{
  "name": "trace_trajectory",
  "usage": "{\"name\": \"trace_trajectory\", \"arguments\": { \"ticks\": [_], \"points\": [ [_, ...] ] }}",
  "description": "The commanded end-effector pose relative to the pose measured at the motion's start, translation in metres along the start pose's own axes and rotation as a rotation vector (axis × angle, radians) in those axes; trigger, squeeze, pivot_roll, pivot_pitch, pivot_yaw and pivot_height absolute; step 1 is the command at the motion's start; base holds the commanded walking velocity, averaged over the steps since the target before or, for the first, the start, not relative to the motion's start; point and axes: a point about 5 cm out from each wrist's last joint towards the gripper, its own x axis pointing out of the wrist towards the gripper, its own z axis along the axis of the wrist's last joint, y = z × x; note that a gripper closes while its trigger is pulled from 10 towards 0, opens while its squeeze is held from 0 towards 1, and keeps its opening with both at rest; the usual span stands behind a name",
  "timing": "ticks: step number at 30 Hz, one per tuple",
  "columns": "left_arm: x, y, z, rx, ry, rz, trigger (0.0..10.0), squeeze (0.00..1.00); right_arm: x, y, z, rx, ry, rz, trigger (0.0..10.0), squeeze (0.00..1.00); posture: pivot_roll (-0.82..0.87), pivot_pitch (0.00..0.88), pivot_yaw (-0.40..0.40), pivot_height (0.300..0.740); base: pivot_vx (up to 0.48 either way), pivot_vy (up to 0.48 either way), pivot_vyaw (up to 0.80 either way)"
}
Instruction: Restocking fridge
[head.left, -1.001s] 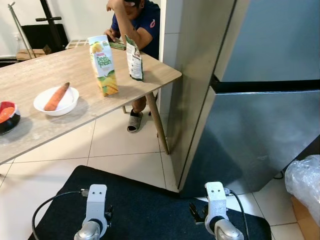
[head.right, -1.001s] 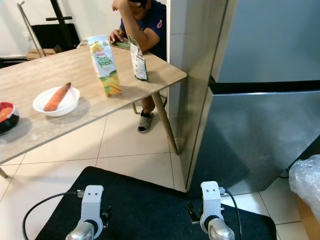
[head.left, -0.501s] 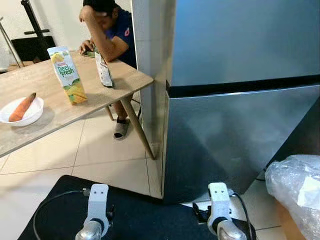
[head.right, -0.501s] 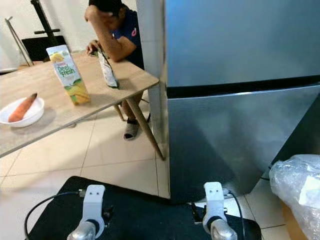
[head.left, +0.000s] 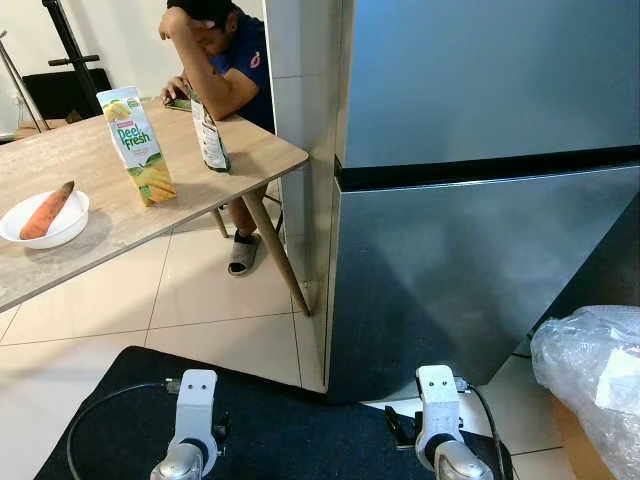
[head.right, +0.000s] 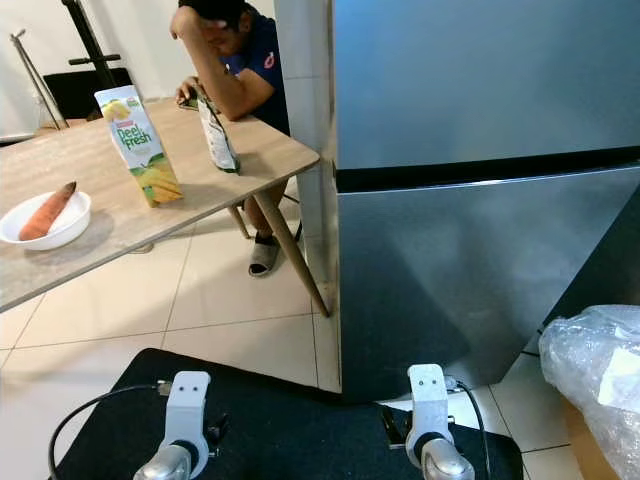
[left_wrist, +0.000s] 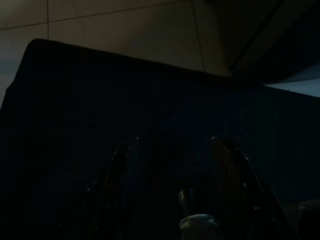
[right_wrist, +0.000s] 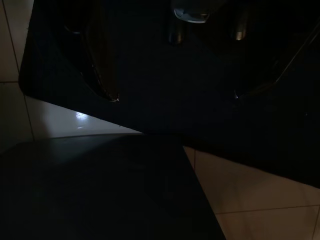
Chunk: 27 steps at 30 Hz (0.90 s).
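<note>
1. We face the closed fridge (head.left: 470, 200); both its doors are shut, so its steel front blocks any reach inside.
2. To our left, the table (head.left: 90, 220) juts close to the fridge's side, leaving only a narrow gap past its corner leg.
3. A person (head.left: 225, 60) sits behind that corner.
4. A plastic-wrapped bundle (head.left: 590, 370) crowds our right.
5. Open tile floor (head.left: 200, 300) and the black mat (head.left: 290, 420) lie before us.

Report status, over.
Both arms hang idle, jaws open, empty. Fridge shut, dead ahead. Juice carton on table, left. Person seated there.
</note>
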Motion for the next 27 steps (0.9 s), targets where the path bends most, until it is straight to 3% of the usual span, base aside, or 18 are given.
{"name": "trace_trajectory", "arguments": {
  "ticks": [1,5,27],
  "points": [
    [-0.0017,0.0035,-0.0058,-0.007,0.028,0.015,10.0,0.0,-0.0001,0.0028,-0.0025,-0.001,0.016,0.007,10.0,0.0,-0.15,0.045,0.038,0.74,0.0,0.48,0.0],
    [-0.002,0.0056,-0.0059,-0.014,0.027,0.023,10.0,0.0,0.0002,0.0029,-0.0027,0.001,0.021,0.005,10.0,0.0,-0.14,0.048,0.038,0.74,0.0,0.441,0.0],
    [-0.0032,0.0117,-0.0085,0.029,0.048,0.001,10.0,0.0,-0.0008,0.0043,-0.0066,-0.024,0.042,0.011,10.0,0.0,-0.13,0.05,0.038,0.74,0.0,0.0,0.0]
  ]
}}
